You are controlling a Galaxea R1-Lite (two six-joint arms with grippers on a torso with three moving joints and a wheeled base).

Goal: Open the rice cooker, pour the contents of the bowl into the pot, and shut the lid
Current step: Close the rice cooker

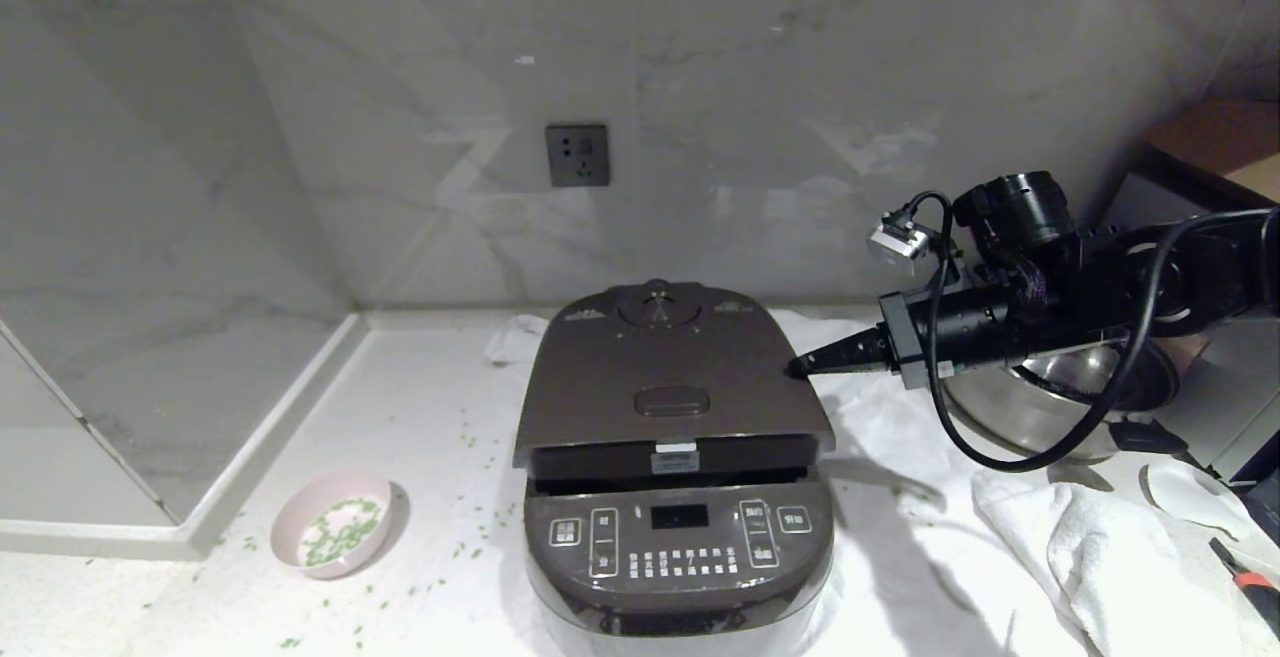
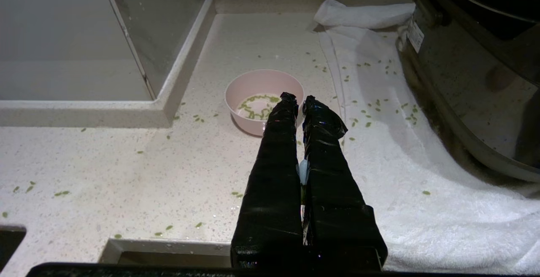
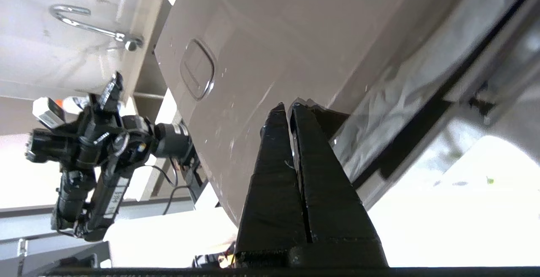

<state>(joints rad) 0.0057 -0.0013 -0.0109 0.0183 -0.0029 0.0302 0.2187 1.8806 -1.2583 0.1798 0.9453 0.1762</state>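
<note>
Pot hidden under lid (image 1: 672,382) ajar on rice cooker (image 1: 680,537)

Steel pan (image 1: 1060,397), white towel (image 1: 1090,547), wall socket (image 1: 578,155), marble counter (image 1: 420,407).

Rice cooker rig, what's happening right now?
The right gripper, fingers shut, is at the right edge of the lid, which sits slightly ajar over the rice cooker, a dark gap showing along its front. The bowl stands on the counter to the cooker's left, a few green grains in it and more scattered around. The left gripper, also shut, hangs idle near the bowl, most likely holding something thin.
</note>
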